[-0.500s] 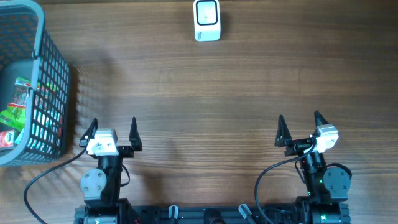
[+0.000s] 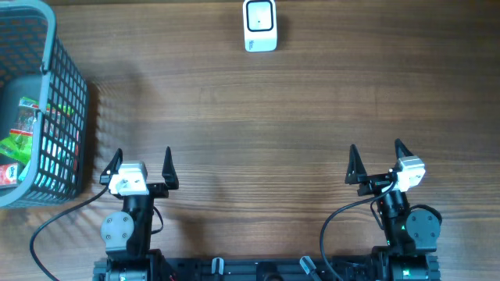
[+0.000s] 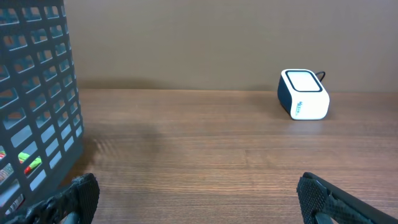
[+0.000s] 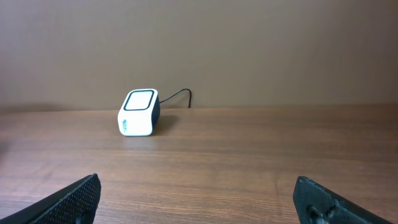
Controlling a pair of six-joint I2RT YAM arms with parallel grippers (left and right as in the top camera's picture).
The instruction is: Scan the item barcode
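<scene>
**A:** Where were the things to be scanned?

**B:** The packets (image 2: 22, 134) lay inside the basket (image 2: 69, 101), at the left edge of the bench (image 2: 258, 117). They were mostly green wrappers with a bit of red, and any print on them was too small to read. The overhead view looked down onto them. The left wrist view caught only slivers of green and red through the mesh, and the right wrist view did not take in the basket.

**A:** And the scanner?

**B:** The scanner (image 2: 259, 25) sat at the far edge of the bench, about midway across and well apart from the basket. All three views showed it. Both wrist views clearly showed its dark cable (image 4: 178, 94) curling away behind it.

**A:** What about the tools?

**B:** The left tool (image 2: 142, 156) sat at the near edge, close to the basket's near corner without touching it. Its jaws were spread wide apart and gripped nothing. The right tool (image 2: 376, 148) sat at the near edge on the other side, jaws just as wide and likewise holding nothing. Each wrist view showed only its own dark fingertips at the bottom corners, with bare wood between them.
</scene>
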